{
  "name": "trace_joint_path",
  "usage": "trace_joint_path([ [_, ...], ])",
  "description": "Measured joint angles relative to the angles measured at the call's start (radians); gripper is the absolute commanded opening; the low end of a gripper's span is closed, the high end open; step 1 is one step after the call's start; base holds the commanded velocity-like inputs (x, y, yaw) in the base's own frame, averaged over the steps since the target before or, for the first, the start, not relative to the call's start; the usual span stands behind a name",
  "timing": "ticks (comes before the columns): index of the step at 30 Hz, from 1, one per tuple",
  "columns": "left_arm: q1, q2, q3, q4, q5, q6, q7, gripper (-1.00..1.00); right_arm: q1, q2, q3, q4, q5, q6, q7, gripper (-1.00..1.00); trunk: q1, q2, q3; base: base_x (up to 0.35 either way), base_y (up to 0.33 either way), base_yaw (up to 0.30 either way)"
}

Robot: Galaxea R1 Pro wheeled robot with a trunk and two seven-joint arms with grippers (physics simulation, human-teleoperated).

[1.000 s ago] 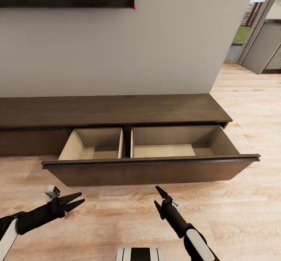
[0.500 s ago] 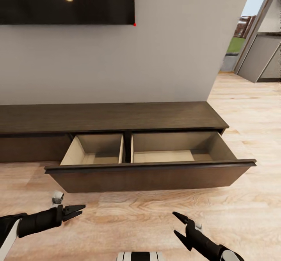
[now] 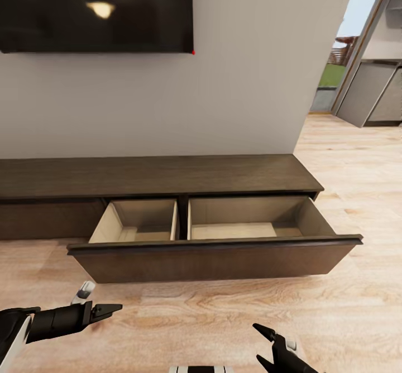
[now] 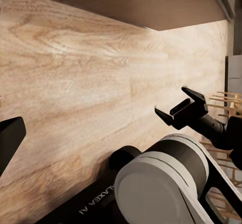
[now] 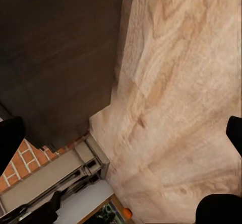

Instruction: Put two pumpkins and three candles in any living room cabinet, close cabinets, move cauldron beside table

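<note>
pale wood floor [image 3: 184, 317], grey wall [image 3: 245, 82], dark cabinet [image 3: 167, 175] drawer out, left end effector [image 3: 114, 308] spread, right end effector [image 3: 261, 346] spread, both empty

The cabinet [image 3: 162, 175], a long low dark-brown wood unit, runs across the middle of the head view against the wall. Its wide drawer [image 3: 215, 258] is pulled out, showing 2 pale beige compartments split by a dark divider, the right one wider. Both compartments look bare.
</note>
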State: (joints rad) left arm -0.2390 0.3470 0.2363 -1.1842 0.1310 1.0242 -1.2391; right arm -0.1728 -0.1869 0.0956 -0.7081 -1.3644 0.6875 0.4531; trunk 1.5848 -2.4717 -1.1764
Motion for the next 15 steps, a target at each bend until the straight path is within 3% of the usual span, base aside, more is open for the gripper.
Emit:
trace_joint_path([
  [11,0.000,-0.001,0.000,0.000,0.000,-0.002,0.000,1.00,0.000,-0.004,0.000,0.006,0.001,-0.001,0.000,1.00,-0.042,0.077,0.034,0.000,0.000,0.000],
  [15,0.000,-0.002,0.000,0.000,0.000,-0.003,0.000,1.00,0.000,-0.004,-0.003,0.007,0.020,-0.004,-0.003,1.00,-0.058,0.105,0.047,0.000,0.000,0.000],
])
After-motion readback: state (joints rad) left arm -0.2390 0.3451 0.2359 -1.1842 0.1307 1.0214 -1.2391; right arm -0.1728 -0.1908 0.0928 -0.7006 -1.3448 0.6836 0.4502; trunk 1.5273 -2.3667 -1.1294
